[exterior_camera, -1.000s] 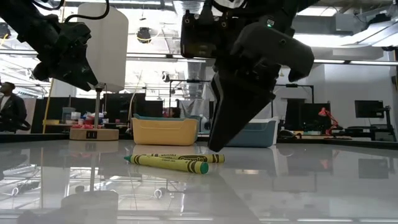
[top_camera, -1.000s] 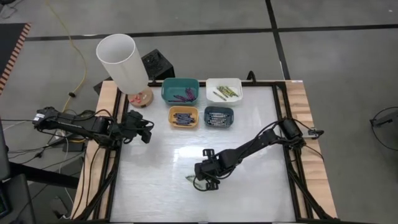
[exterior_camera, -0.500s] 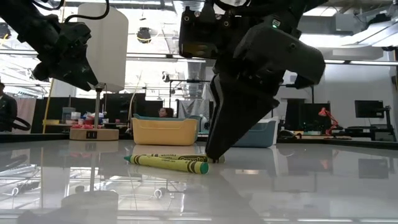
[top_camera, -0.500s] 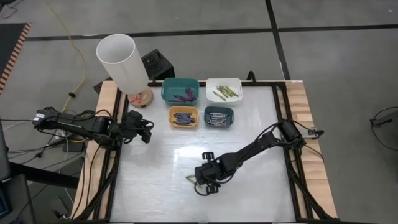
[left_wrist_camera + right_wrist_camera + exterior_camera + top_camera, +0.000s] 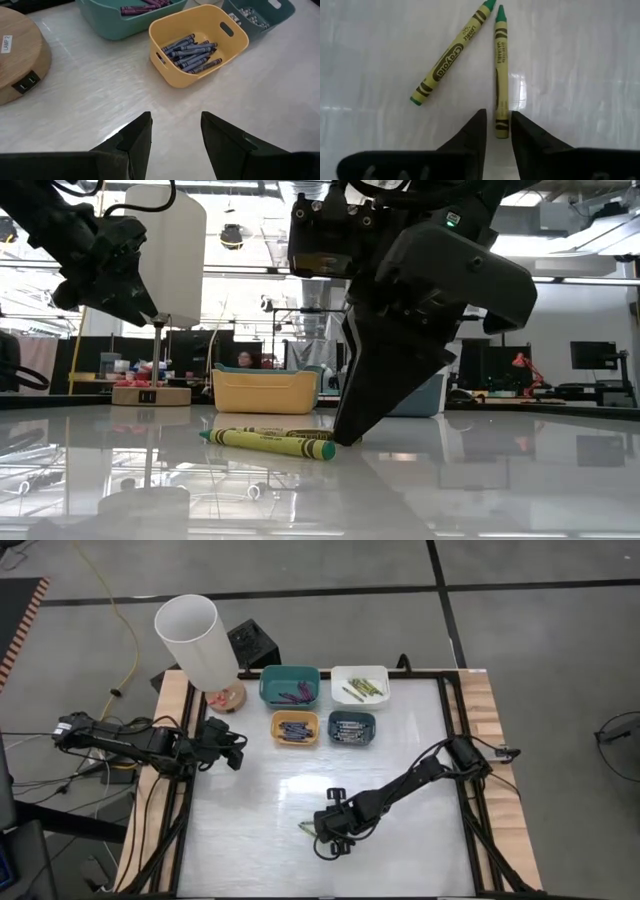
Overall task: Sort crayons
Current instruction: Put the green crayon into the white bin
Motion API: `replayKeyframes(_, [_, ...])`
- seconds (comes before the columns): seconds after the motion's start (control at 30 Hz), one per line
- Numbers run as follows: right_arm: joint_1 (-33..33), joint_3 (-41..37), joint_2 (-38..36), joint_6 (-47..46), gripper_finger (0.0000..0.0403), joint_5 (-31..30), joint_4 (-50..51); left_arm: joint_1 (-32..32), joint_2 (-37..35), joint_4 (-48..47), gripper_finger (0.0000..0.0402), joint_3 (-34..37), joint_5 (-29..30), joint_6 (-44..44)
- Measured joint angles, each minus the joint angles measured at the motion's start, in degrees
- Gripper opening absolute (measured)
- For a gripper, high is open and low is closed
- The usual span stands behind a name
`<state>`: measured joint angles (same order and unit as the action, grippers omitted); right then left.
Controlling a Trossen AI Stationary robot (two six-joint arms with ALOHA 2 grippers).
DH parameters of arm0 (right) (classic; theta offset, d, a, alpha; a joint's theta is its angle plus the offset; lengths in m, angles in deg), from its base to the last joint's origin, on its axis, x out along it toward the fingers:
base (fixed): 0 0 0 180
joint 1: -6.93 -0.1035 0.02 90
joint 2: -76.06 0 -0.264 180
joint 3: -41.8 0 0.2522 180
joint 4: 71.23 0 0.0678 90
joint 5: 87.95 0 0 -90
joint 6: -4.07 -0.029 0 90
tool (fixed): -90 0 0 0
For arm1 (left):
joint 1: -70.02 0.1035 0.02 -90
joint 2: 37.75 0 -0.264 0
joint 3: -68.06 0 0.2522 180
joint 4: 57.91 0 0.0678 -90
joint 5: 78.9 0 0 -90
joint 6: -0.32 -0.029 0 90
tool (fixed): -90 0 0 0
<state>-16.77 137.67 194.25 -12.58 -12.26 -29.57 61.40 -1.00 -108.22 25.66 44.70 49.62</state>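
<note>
Right gripper (image 5: 497,131) down, fingers parted astride one yellow-green paper-wrapped crayon (image 5: 500,70), nothing clenched, lining up its pickup.

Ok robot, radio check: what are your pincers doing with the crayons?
Right pincer down on table, fingers astride one yellow-green crayon. Second crayon loose beside it. Left pincer open, waiting near yellow bin. Nothing in the way.
</note>
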Motion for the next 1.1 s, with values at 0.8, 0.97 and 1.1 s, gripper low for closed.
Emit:
replayKeyframes(0.8, [0.65,-0.18,-1.25,-9.03,0.0003,1.08,1.74,0.0,0.0,-0.02,0.016,0.02,0.22,-0.61])
replayKeyframes(0.97, [2.32,-0.44,-3.44,-6.69,0.0002,1.29,4.53,0.0,-0.02,-0.02,0.016,0.02,0.22,-0.61])
replayKeyframes(1.1, [4.64,-0.37,-6.13,-5.27,0.0001,1.05,6.55,0.0,-0.01,-0.02,0.016,0.02,0.2,-0.35])
